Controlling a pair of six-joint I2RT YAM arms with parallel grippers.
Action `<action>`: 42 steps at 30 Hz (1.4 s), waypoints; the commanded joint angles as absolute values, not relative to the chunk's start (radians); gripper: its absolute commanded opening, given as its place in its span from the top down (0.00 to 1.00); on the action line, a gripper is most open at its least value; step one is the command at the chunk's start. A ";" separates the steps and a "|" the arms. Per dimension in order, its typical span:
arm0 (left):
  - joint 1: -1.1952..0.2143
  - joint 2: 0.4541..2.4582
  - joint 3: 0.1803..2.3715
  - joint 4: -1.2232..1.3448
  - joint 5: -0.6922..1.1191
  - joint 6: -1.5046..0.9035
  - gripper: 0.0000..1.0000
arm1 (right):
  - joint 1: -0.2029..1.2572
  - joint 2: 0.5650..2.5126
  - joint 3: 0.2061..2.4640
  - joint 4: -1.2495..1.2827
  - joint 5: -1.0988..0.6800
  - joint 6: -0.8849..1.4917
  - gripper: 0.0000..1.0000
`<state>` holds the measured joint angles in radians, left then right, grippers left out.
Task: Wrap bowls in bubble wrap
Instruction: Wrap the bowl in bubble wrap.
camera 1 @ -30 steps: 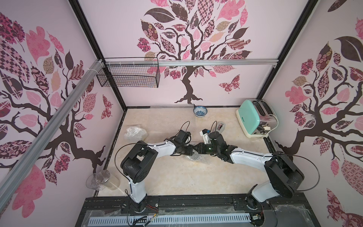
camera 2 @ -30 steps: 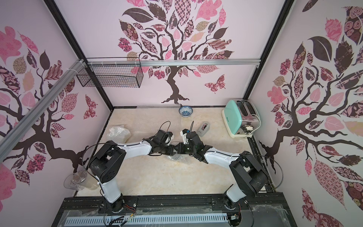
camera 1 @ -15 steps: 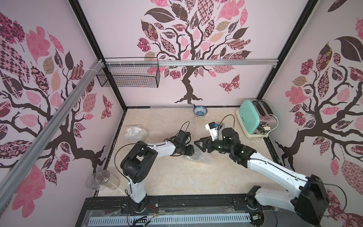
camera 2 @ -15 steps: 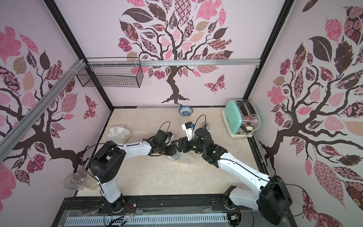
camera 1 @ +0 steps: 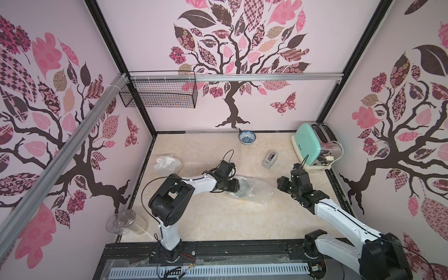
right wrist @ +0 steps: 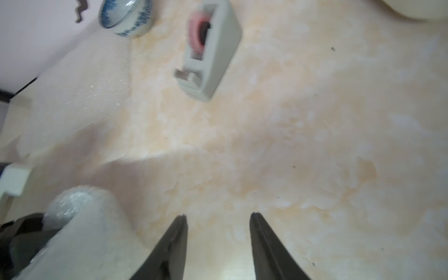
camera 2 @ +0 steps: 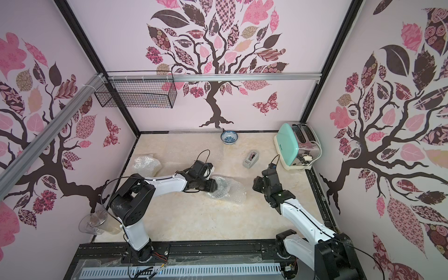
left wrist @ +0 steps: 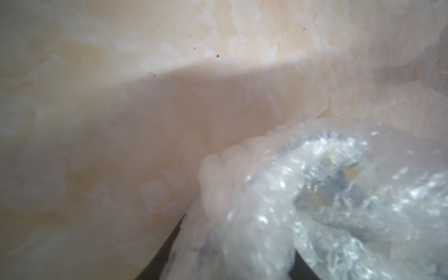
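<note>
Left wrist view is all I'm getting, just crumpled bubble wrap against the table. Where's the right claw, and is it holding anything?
Observer: The right claw is open and empty. It hovers over the table, apart from the half-wrapped bundle.
Operator: Are any bowls left unwrapped?
Observer: Yes, one blue-and-white bowl stands bare by the back wall, next to a flat bubble wrap sheet.
</note>
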<state>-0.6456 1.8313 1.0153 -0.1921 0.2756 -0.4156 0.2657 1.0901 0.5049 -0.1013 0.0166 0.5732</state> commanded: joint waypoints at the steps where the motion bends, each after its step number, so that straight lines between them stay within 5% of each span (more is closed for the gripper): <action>1: -0.645 1.853 0.990 -0.264 0.282 -0.396 0.53 | 0.264 1.157 0.529 -0.067 -0.222 0.554 0.74; 9: -0.644 1.856 0.991 -0.267 0.284 -0.393 0.54 | 0.383 1.237 0.519 0.023 -0.528 0.535 0.94; 20: -0.644 1.861 0.994 -0.262 0.296 -0.391 0.55 | 0.449 1.332 0.578 0.310 -0.766 0.657 0.98; 42: -0.644 1.831 0.971 -0.238 0.332 -0.406 0.54 | 0.537 1.730 0.733 0.382 -0.533 0.718 1.00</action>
<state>-0.6392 1.8286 1.0050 -0.1822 0.3016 -0.4152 0.5224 1.6985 0.7033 0.3996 -0.6098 0.7300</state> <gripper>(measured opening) 0.457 0.050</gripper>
